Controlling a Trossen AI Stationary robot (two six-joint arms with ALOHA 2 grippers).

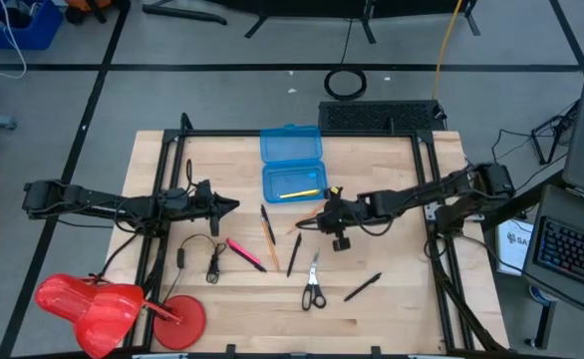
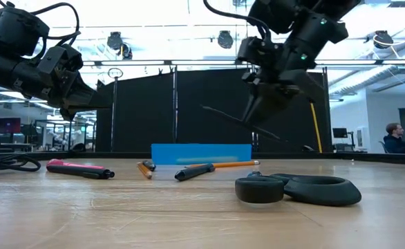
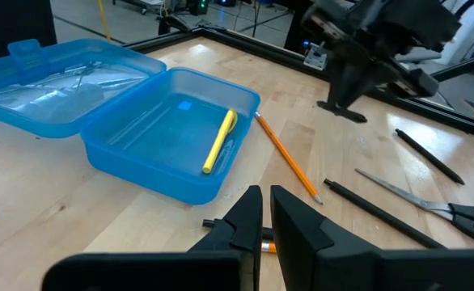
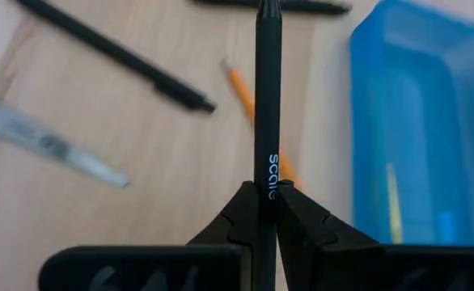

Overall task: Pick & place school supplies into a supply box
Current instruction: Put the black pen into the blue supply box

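Black pen (image 4: 268,97) — in right gripper (image 4: 268,196)

The supply box (image 1: 293,182) is showing bright blue, its tray holding a yellow pen (image 3: 219,141). Just beside the box an orange pencil (image 3: 285,154) is lying on pale wood table (image 1: 392,309). Near the box, a black pen (image 4: 268,97) is bearing white lettering. Farther from it, scissors (image 1: 313,283) are showing steel blades, black handles; a pink pen (image 1: 244,251) is lying nearby.
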